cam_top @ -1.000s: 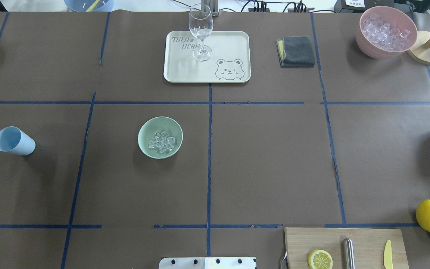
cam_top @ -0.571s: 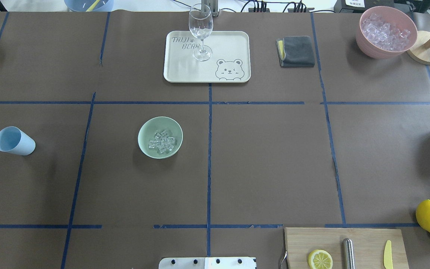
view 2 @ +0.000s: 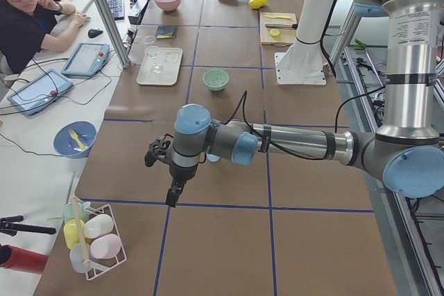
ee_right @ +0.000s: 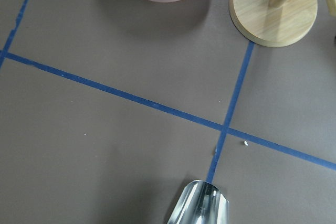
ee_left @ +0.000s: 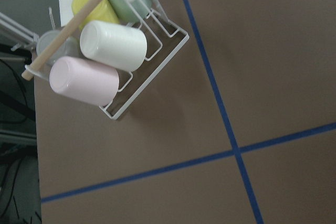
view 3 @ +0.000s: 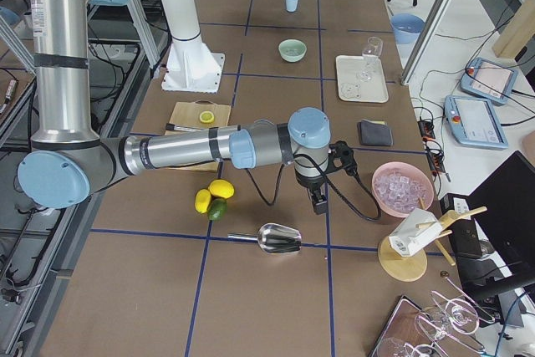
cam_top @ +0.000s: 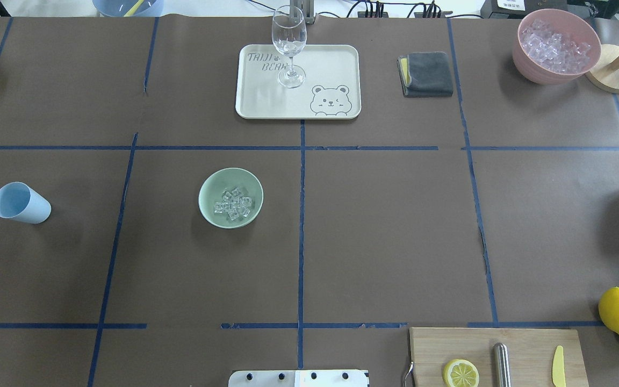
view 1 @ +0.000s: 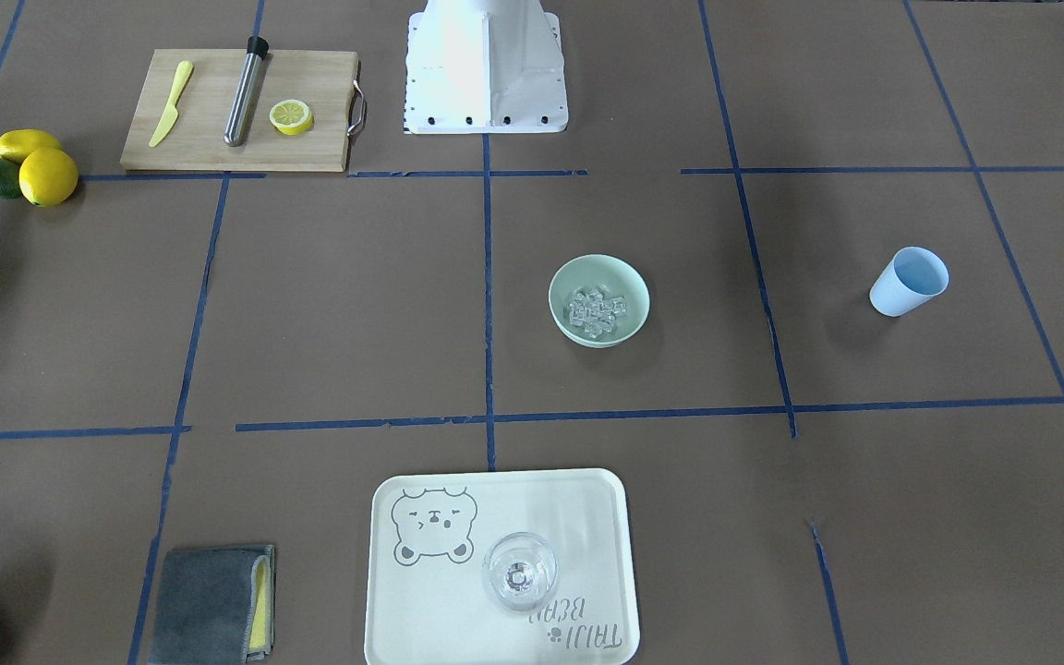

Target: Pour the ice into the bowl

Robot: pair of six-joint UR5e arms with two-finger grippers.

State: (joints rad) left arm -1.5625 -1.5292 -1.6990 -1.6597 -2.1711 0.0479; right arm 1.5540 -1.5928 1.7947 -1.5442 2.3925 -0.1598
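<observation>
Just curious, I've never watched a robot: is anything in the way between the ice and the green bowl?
Nothing visible does. The ice already lies inside the bowl, nothing covers it, and the light blue cup stands well apart from it.

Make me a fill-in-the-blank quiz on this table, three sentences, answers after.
The mint-green bowl holds a small pile of ____.
The wine glass stands on the tray printed with a ____.
The lemon half on the cutting board lies cut side ____.
Missing: ice; bear; up.
</observation>
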